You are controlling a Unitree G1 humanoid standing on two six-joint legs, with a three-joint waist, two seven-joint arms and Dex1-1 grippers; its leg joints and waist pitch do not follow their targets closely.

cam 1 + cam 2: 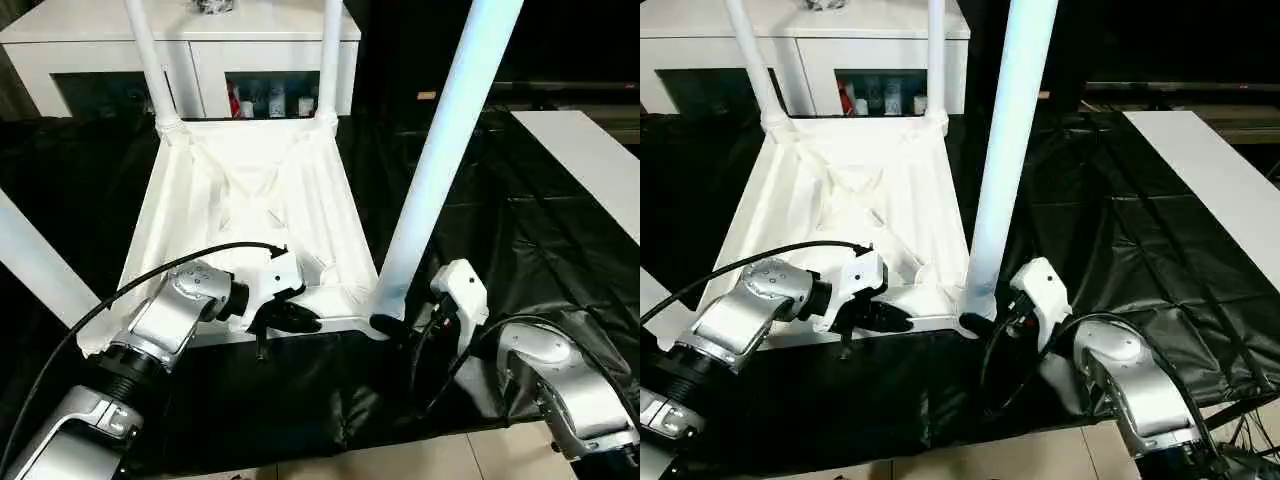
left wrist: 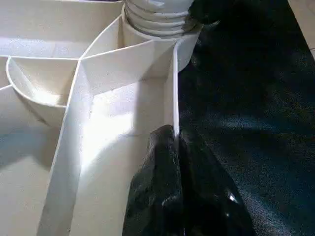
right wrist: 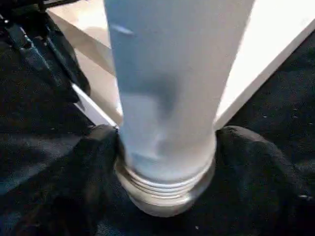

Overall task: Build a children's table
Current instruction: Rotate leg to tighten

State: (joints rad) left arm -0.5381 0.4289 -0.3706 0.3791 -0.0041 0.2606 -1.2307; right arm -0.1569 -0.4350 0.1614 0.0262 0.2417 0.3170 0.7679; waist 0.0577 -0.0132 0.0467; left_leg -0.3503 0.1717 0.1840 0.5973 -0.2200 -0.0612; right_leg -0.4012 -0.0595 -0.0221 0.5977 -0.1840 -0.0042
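The tabletop (image 1: 250,215) lay upside down on the black sheet (image 1: 520,250) that covered the worktop, its ribbed underside up and its near rim close to the sheet's front edge, beyond which pale floor (image 1: 400,462) showed. Two legs (image 1: 148,62) stood upright in the far corner sockets, just in front of a white cabinet (image 1: 60,50). A third leg (image 1: 445,150) stood in the near right corner socket (image 2: 156,24), leaning slightly to the right, its threaded base at the socket mouth. A further white leg (image 1: 35,260) crossed the left edge of the head view, standing in the tabletop's near left corner socket. The left end effector (image 1: 290,318) was closed on the near rim, one black finger (image 2: 155,187) inside the wall and the other outside on the sheet side. The right end effector (image 3: 165,162) sat around the base of the third leg with a finger (image 3: 98,162) on each side, close against the tube; whether they gripped it could not be told. To the right of the tabletop the sheet lay bare up to a white panel (image 1: 585,160) at the right edge, and a bare strip of sheet ran between the near rim and the front edge.
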